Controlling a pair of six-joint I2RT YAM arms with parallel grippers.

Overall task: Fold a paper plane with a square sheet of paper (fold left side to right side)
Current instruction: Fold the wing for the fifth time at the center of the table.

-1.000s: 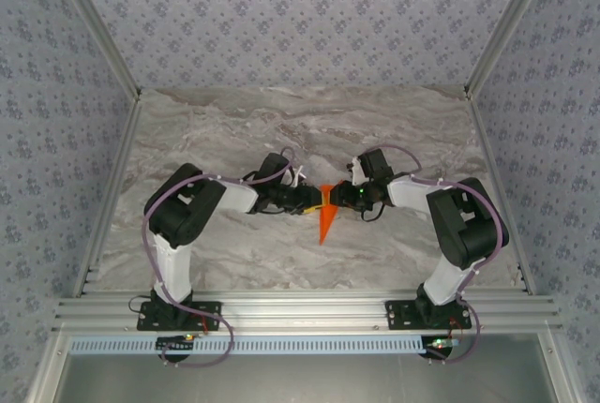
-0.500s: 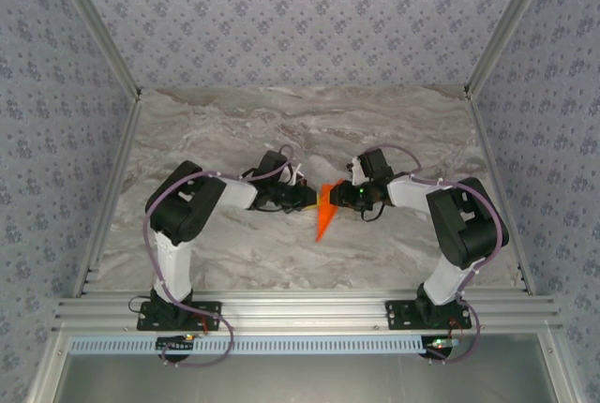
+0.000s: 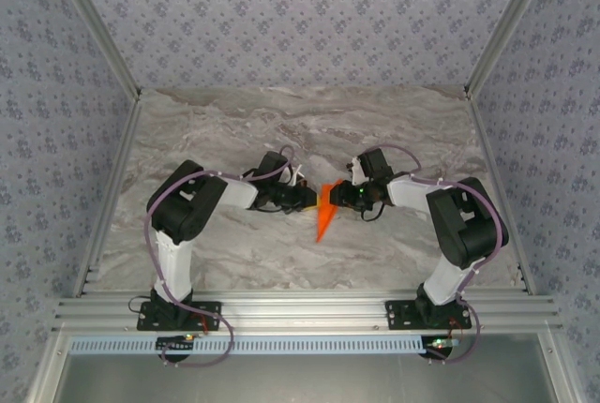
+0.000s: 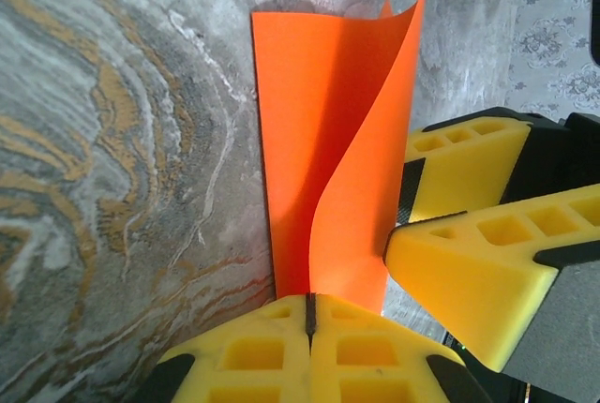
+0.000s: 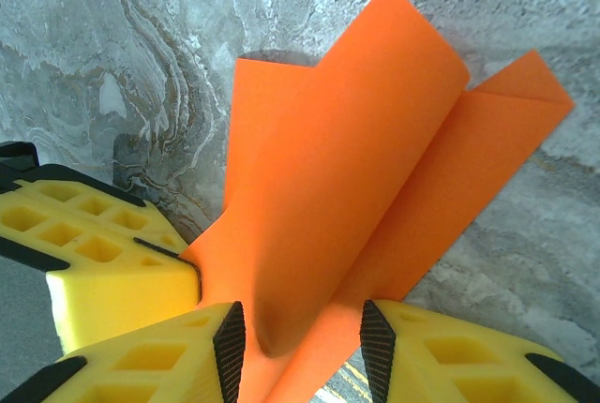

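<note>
Pinching paper plane (image 4: pixel 323 187): left end effector

left end effector (image 4: pixel 309 314) now closed, paper plane (image 3: pixel 325 212) tilted

Top external: fixed high behind my bases, looking down over the marble table (image 3: pixel 234 131). Left and right wrist: close behind my fingertips, angled down at the tabletop. All three share the orange paper plane (image 3: pixel 324 217) (image 4: pixel 328 169) (image 5: pixel 356 187).

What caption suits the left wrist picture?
Shut yellow fingers pinch the curling orange paper above the marble table.
</note>
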